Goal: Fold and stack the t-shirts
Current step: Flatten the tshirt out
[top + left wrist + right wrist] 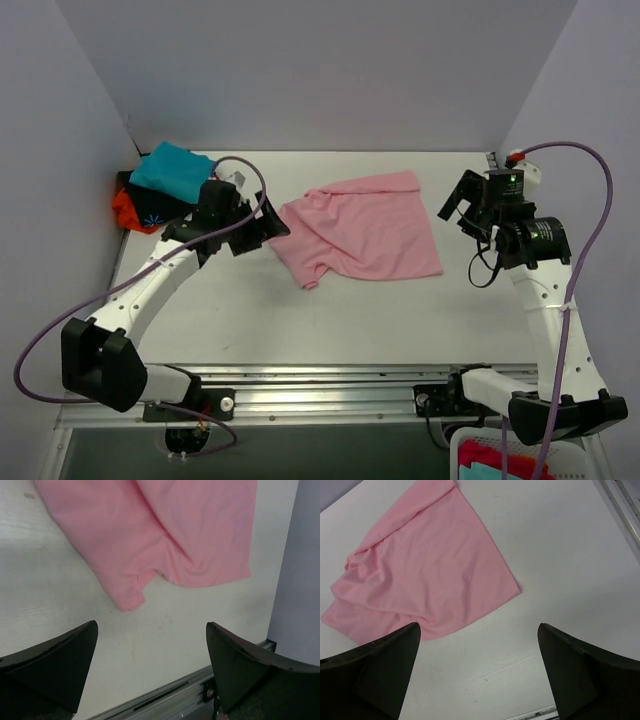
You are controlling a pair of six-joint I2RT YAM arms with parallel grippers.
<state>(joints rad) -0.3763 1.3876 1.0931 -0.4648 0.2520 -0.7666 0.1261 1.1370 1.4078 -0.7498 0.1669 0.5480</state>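
Note:
A light-pink t-shirt [360, 232] lies loosely folded and rumpled on the white table, mid-table. It also shows in the left wrist view [170, 535] and the right wrist view [425, 575]. My left gripper [268, 222] is open and empty just left of the shirt's left edge. My right gripper [458, 205] is open and empty just right of the shirt's right edge. A pile of other t-shirts sits at the back left: teal [175, 170] on top, black with a blue starburst [152, 215], and orange-red [124, 208].
Grey walls close the table [300, 320] on the left, back and right. A metal rail [330, 385] runs along the near edge. A bin with red and teal cloth [500, 462] sits below the near right corner.

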